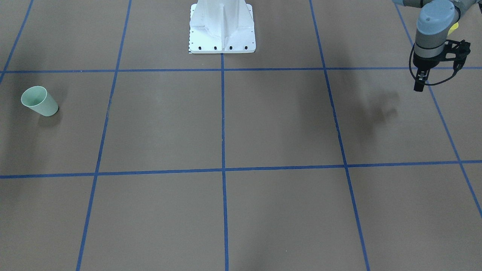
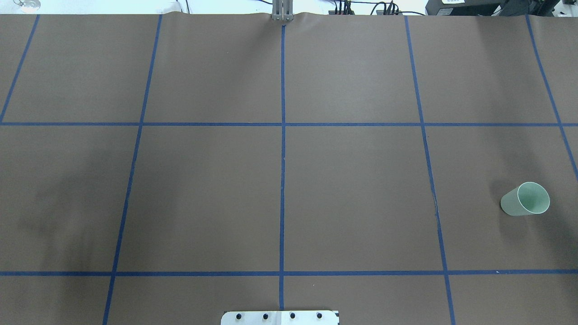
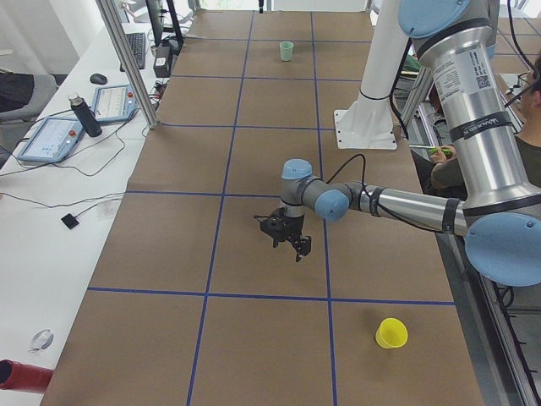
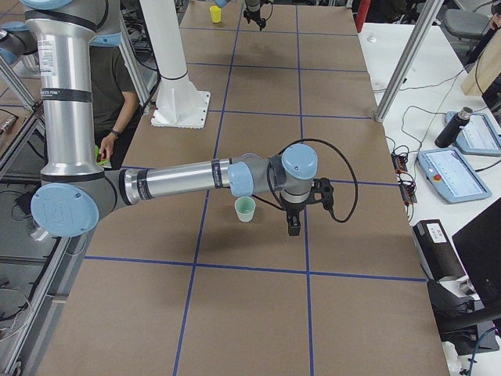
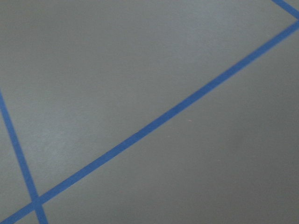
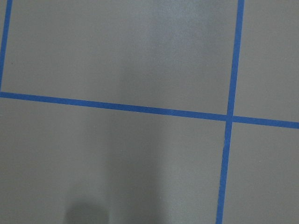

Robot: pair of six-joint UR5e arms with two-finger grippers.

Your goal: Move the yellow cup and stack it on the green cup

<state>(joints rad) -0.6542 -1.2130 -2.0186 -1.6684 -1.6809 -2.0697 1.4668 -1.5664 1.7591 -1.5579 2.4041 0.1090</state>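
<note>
My left gripper (image 1: 419, 86) hangs above the table (image 1: 263, 124) at my left end, pointing down, with nothing in it; its fingers are wide open. The yellow cup (image 3: 391, 332) stands on the table near it but apart, further towards my side; from the front only a sliver shows behind my left wrist. My right gripper (image 4: 293, 229) hangs at the other end, also pointing down and empty, but there I cannot tell whether the fingers are parted or closed. The green cup (image 2: 526, 199) stands upright, mouth up, on my right part of the table, well apart from the yellow cup. From the right side it appears beside my right gripper, not touching it. Both wrist cameras show only brown table and blue tape lines (image 6: 140, 108)
</note>
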